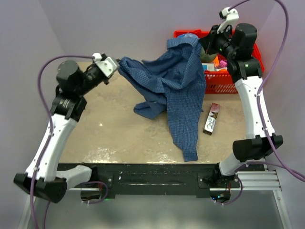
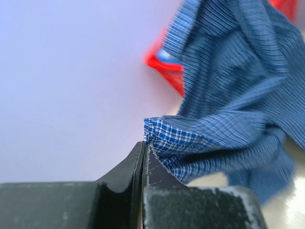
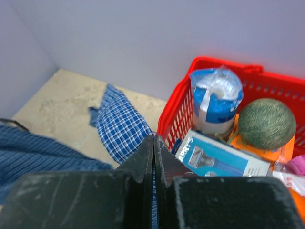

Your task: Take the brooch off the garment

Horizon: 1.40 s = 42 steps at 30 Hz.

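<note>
**A:** From above, what sits closest?

**B:** The black mounting rail (image 1: 152, 180) along the near edge of the table (image 1: 109, 129), with both arms rising from it. The left gripper (image 1: 117, 67) reaches to the far left and is clenched on an edge of the shirt (image 1: 171, 81). The right gripper (image 1: 202, 45) is higher, at the far right, and pinches the shirt's top above the rim of the red basket (image 1: 224, 85).

**A:** So the shirt hangs between them?

**B:** Yes. It is strung up at both ends, its middle sags above the table, and one long strip runs down towards the near edge. Just to its right lies a small dark-red and white packet (image 1: 211, 118), not touching the cloth.

**A:** The left wrist view?

**B:** The left gripper (image 2: 144, 143) has its fingers pressed together on a corner of checked cloth. The rest of the shirt (image 2: 233, 90) billows off to the right, blurred. A bit of the red basket (image 2: 167, 67) shows behind it.

**A:** And the right wrist?

**B:** The right gripper (image 3: 153, 140) is closed too, with a thin sliver of blue between its fingers. A checked fold of the shirt (image 3: 119, 126) passes under their tips. To the right is the basket (image 3: 174, 119), which holds a blue and white wrapped roll (image 3: 215, 98), a green ball (image 3: 266, 123) and a blue box (image 3: 217, 160).

**A:** The brooch?

**B:** I cannot make it out in any view. Only the blue checks show.
</note>
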Available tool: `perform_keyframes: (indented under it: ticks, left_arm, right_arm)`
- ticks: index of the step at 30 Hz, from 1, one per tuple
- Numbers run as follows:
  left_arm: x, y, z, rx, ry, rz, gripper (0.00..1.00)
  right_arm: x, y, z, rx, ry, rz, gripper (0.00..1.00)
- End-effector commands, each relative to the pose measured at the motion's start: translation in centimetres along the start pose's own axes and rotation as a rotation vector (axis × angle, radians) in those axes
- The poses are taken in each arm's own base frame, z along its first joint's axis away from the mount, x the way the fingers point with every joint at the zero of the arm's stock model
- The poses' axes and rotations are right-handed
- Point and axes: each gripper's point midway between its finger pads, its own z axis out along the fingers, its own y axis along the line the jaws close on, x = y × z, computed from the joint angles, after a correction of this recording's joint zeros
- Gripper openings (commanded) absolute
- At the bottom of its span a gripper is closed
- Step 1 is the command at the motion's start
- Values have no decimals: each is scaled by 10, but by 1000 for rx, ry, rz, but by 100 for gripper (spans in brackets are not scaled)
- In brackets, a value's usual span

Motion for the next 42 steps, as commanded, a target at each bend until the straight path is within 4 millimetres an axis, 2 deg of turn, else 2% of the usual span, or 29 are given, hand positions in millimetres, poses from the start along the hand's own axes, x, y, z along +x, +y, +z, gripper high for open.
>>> perform_keyframes:
  ticks: [1,3,4,6,7,10,12,13,17,18,19,20,21,22,23,25,26,27,28,29,30,33,34,36,37,38,40,41,42]
  left_arm:
    - [-9,41,-40,-269,59,65,0]
    - [-34,60,-66,-402,20,107,0]
    - [-38,78,-83,-519,42,111,0]
    - [-69,102,-118,-646,2,179,0]
    - [-76,113,-132,-706,9,197,0]
    - [-117,146,-182,-930,-16,265,0]
    - [-147,153,-205,-994,-55,329,0]
    - [-151,152,-207,-988,-47,342,0]
    - [-155,152,-226,-1043,-6,365,0]
    - [-138,149,-220,-1029,36,366,0]
    - [-129,145,-219,-1017,61,374,0]
    - [-126,138,-226,-1014,72,396,0]
    - [-89,126,-209,-941,159,391,0]
    - [-72,117,-203,-892,201,390,0]
    - [-63,109,-206,-880,210,372,0]
    - [-18,93,-196,-823,310,324,0]
    - [-6,88,-195,-820,331,287,0]
    - [19,81,-192,-811,388,259,0]
    - [33,74,-189,-794,415,234,0]
    - [46,68,-186,-776,432,212,0]
    - [71,55,-176,-722,474,196,0]
    - [121,34,-152,-636,539,114,0]
    - [130,34,-144,-630,534,104,0]
    - [169,22,-122,-568,583,69,0]
    - [173,28,-113,-587,561,63,0]
    - [197,26,-98,-568,592,32,0]
    - [208,41,-84,-602,591,15,0]
    - [223,49,-71,-605,616,-13,0]
    - [226,58,-66,-620,619,-24,0]
  right_arm:
    - [-99,16,-60,53,-273,-63,0]
    - [-129,14,-95,132,-380,-101,0]
    - [-139,11,-106,165,-416,-108,0]
    - [-160,9,-127,214,-488,-116,0]
    - [-179,7,-145,261,-543,-110,0]
    - [-205,11,-177,296,-620,-114,0]
    - [-211,14,-190,303,-638,-124,0]
    - [-216,18,-203,304,-659,-125,0]
    - [-199,19,-207,307,-617,-103,0]
    - [-193,18,-206,306,-603,-93,0]
    - [-173,13,-194,309,-546,-82,0]
    - [-162,17,-197,291,-518,-79,0]
    - [-149,16,-193,284,-488,-63,0]
    - [-116,8,-175,290,-402,-42,0]
    - [-103,10,-180,287,-377,-34,0]
    - [-59,6,-163,275,-255,0,0]
    - [-41,4,-160,275,-202,4,0]
    - [-29,4,-161,273,-175,-2,0]
    - [-3,-2,-153,281,-111,1,0]
    - [11,-5,-149,283,-78,-2,0]
    - [27,-8,-142,285,-34,-6,0]
    - [76,-19,-122,299,115,27,0]
    - [102,-30,-109,330,189,45,0]
    - [131,-38,-96,349,267,83,0]
    - [153,-47,-83,376,330,102,0]
    - [158,-51,-75,385,334,114,0]
    - [172,-55,-55,372,353,130,0]
    - [164,-58,-42,363,306,124,0]
    - [163,-61,-36,370,293,126,0]
